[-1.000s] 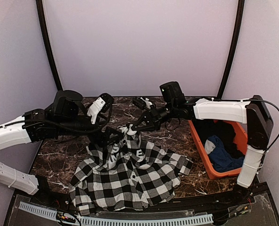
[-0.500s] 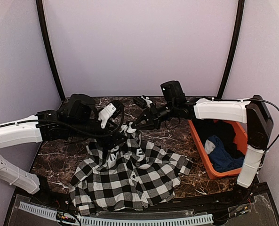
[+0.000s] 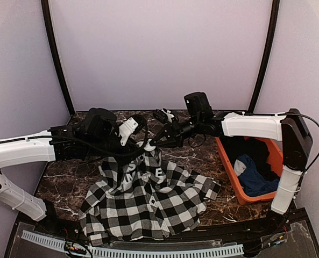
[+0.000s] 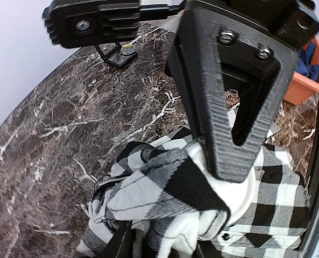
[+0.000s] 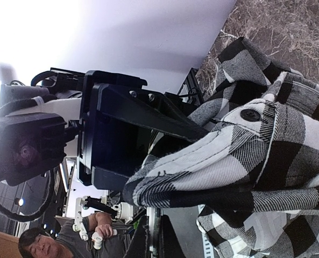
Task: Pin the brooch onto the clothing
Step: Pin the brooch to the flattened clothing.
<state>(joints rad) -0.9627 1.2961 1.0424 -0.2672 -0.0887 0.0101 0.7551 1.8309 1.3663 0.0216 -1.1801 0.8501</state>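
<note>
Right pincer [image 3: 150, 144] holds shirt [image 3: 148, 204] collar raised; pincer's long axis side-to-side.

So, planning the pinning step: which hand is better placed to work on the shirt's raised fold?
Left, probably. The right hand is shut on the shirt, holding that fold up; the left hand sits at it.

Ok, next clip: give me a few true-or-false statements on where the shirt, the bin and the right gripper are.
1. The right gripper pinches a raised fold of the checked shirt. True.
2. The orange bin sits on the left side of the table. False: it is on the right side.
3. A blue garment lies inside the orange bin. True.
4. The checked shirt is bundled in the bin. False: it is spread on the marble table, beside the bin.
</note>
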